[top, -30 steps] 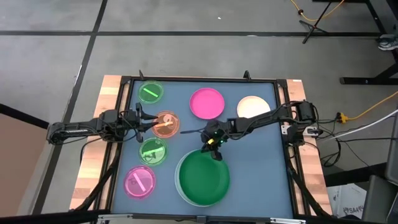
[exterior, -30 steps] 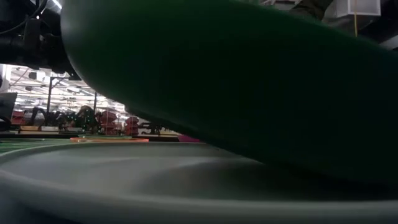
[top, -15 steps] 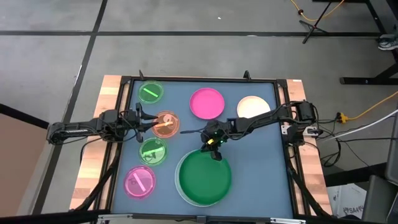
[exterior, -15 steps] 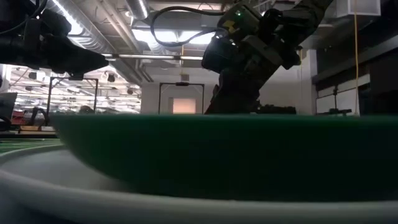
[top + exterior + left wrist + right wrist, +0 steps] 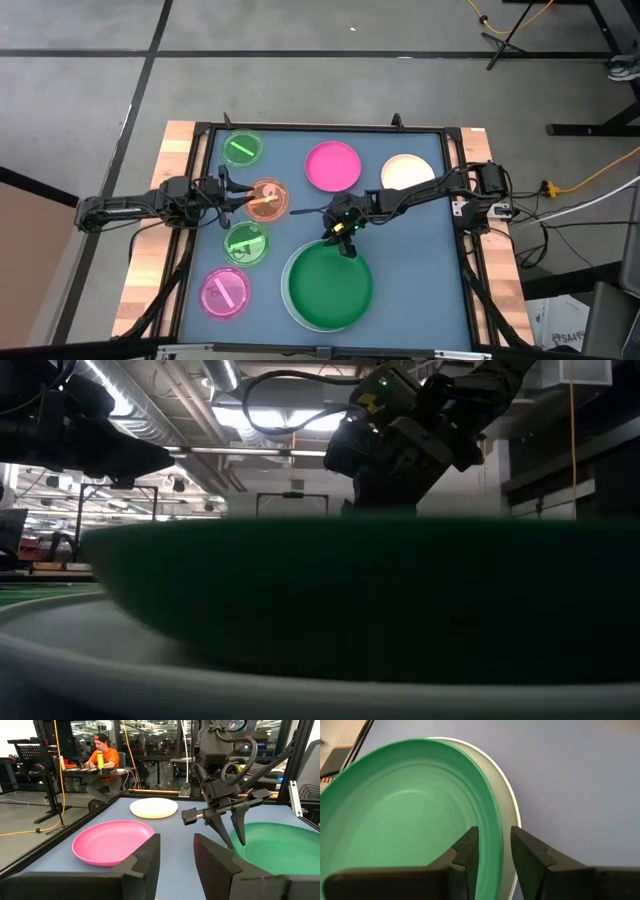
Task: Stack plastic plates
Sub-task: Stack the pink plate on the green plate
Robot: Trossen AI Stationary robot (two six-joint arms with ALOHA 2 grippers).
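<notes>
The dark green plate point(image 5: 328, 285) lies level in the large white plate point(image 5: 287, 290) at the table's near middle; the white rim shows beside it in the right wrist view point(image 5: 512, 820). My right gripper point(image 5: 346, 244) is open, with one finger on either side of the green plate's far rim point(image 5: 495, 837), not touching it. My left gripper point(image 5: 238, 198) is open and empty beside the orange plate point(image 5: 267, 199). The green plate also shows in the left wrist view point(image 5: 280, 845).
Two small translucent green plates point(image 5: 241, 148) point(image 5: 245, 242) and a magenta plate point(image 5: 225, 292) lie on the left. The pink plate point(image 5: 333, 165) and the cream plate point(image 5: 407, 171) lie at the far side. A person point(image 5: 102, 757) sits in the room beyond the table.
The dark green plate, tilted above the white plate a second ago, has come down and now lies level in it. My right gripper has stayed at the plate's far rim.
</notes>
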